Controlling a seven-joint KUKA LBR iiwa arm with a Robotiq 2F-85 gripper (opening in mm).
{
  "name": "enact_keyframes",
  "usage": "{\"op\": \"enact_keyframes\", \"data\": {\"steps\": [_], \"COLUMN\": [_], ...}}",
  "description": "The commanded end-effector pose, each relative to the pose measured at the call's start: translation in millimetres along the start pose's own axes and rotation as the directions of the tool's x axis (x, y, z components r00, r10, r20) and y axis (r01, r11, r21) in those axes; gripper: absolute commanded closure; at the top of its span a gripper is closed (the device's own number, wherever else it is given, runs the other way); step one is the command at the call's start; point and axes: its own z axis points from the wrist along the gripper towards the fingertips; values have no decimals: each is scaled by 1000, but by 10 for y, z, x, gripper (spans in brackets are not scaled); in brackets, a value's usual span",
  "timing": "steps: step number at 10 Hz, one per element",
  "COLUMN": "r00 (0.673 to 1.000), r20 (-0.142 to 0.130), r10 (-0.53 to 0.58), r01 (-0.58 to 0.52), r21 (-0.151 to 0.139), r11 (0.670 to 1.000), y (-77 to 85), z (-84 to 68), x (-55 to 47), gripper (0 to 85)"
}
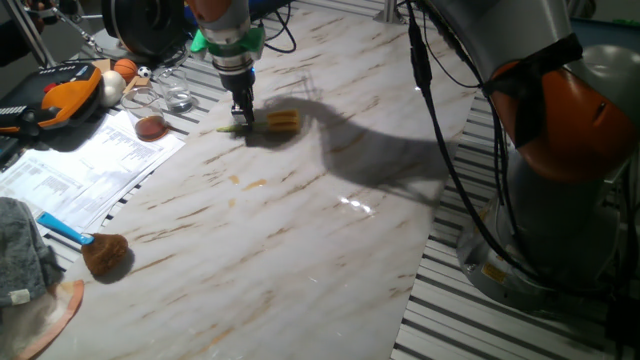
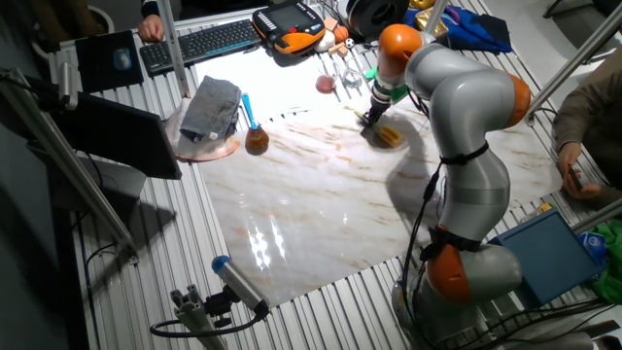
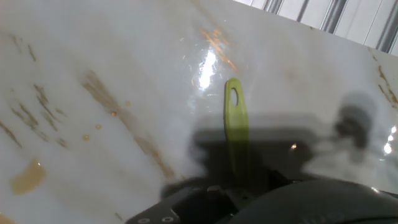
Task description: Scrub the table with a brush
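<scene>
No readable text; print on paper sheets too small.

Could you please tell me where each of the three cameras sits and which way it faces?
One fixed view: low beside the table, looking across it at the claw on the brush; the arm's base shows at right.
The other fixed view: high up on another side, looking down on the whole table and the entire arm, claw down at the brush.
Hand view: on the hand, looking along the fingers at the brush handle; only dark claw parts show.
Both fixed views share the fluffy brown brush.
</scene>
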Motion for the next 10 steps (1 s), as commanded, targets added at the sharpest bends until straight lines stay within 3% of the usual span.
{"op": "enact_keyframes", "data": {"steps": [1,3,5,7,8,10], "r00": [1000,1000,996,970,944,901], "r20": [-1,-24,-68,-130,-147,-152], "r10": [4,16,52,204,294,407], "r01": [-4,-17,-56,-215,-306,-416], "r21": [-2,-31,-49,-75,-65,-30], "r11": [1000,999,997,974,950,909], "y": [12,30,72,137,206,311], "z": [-2,-53,-169,-285,-330,-344], "x": [6,7,10,45,75,109], "gripper": [510,850,850,850,850,850]}}
